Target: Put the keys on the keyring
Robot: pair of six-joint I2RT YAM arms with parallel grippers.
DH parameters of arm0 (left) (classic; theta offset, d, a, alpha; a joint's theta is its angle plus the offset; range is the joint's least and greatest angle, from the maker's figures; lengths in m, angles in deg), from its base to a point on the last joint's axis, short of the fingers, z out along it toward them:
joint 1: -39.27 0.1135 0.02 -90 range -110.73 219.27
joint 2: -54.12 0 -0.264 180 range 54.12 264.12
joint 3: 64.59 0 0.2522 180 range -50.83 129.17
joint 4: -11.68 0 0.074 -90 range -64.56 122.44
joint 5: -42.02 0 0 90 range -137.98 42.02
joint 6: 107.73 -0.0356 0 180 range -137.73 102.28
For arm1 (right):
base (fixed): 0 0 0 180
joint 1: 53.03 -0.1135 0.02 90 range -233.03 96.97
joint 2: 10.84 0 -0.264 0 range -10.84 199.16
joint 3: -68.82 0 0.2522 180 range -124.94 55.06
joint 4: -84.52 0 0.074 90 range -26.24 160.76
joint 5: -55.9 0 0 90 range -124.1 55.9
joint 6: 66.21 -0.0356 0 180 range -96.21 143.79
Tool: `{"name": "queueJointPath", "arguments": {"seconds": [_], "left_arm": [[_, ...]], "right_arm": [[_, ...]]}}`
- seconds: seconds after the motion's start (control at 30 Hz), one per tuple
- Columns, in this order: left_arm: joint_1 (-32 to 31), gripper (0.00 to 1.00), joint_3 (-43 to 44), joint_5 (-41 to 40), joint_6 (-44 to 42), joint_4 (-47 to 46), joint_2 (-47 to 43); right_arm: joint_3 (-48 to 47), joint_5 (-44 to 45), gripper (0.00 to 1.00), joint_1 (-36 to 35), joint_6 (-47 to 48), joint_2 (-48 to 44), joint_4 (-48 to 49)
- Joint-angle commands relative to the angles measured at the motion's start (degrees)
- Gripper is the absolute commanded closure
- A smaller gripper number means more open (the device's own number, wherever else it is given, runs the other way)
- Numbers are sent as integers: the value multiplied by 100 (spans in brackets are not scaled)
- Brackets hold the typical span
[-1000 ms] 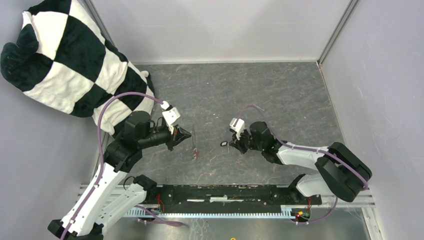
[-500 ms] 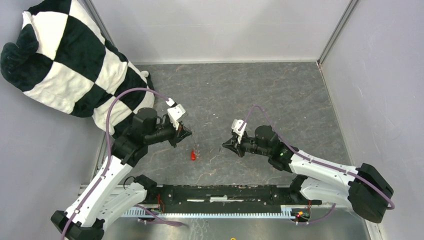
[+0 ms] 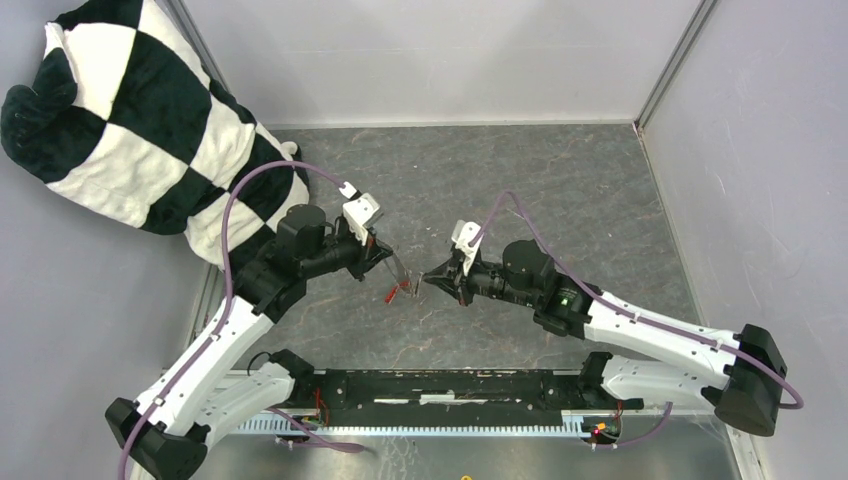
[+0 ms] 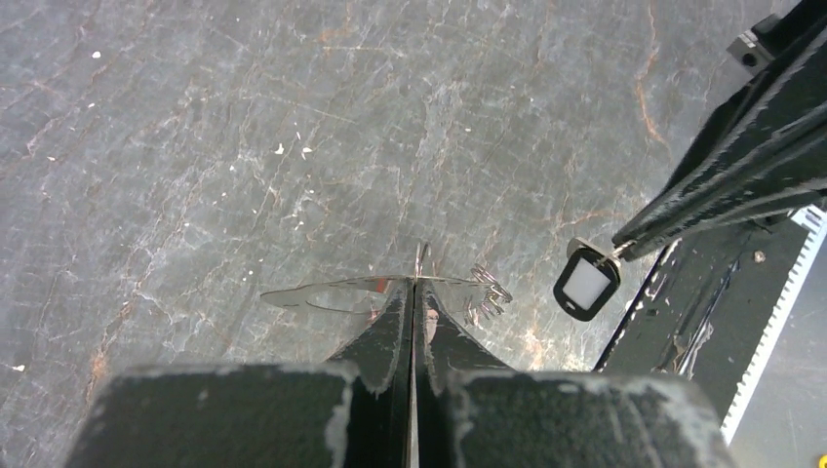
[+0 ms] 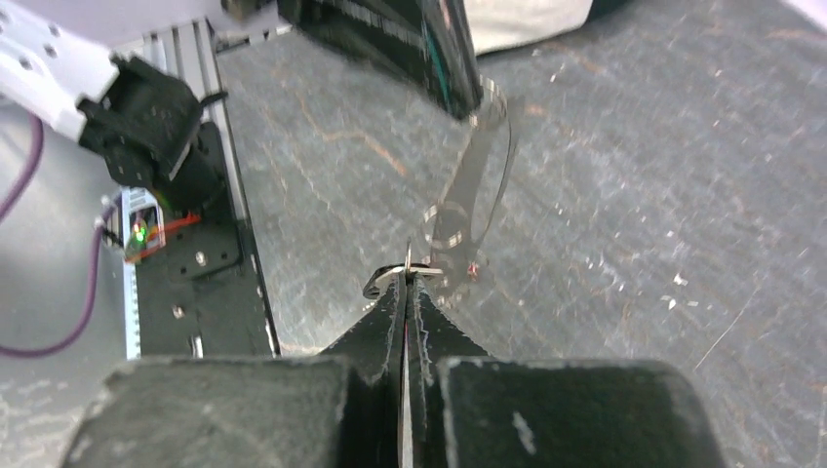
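My left gripper (image 3: 388, 260) (image 4: 413, 285) is shut on the keyring (image 4: 332, 291), a thin silvery loop seen edge-on and held above the table. The loop also shows in the right wrist view (image 5: 480, 166) and in the top view (image 3: 399, 272). The red tag of one key (image 3: 393, 294) hangs at the loop's lower end. My right gripper (image 3: 428, 280) (image 5: 408, 278) is shut on the key with the black tag (image 4: 586, 283), white label showing. It holds that key just right of the loop's end. The key's metal part is too small to make out.
A black and white checkered cushion (image 3: 140, 120) lies at the far left corner. Grey walls close the table on three sides. A black rail (image 3: 450, 385) runs along the near edge between the arm bases.
Both grippers have moved towards each other at mid-table. The right one came left with the black-tag key. The keyring with the red tag has swung up and right towards it.
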Motion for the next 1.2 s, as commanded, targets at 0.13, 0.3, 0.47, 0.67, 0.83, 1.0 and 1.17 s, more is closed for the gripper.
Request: {"name": "queueJointPath", "arguments": {"seconds": [0.13,0.3,0.47,0.67,0.83,1.0,1.17], "left_arm": [[-479,98,380,-502,460,-576,-40],[-594,98,396,-458,412,-556,37],[-648,98,432,-333,206,-541,32],[-783,98,633,117,-237,-334,87],[-803,98,578,-89,-191,-283,96],[-803,98,430,-160,-171,-288,62],[-809,98,497,-129,-147,-274,63]], "right_arm": [[-1472,667,100,-247,-116,411,-1175],[-1921,737,100,-274,-84,702,-1668],[-2070,990,100,-269,-4,796,-1993],[-2379,1463,100,-274,366,752,-2444],[-2647,1719,100,-213,694,372,-2649],[-2689,1791,100,-160,760,213,-2799],[-2710,2041,100,-164,992,259,-3157]]}}
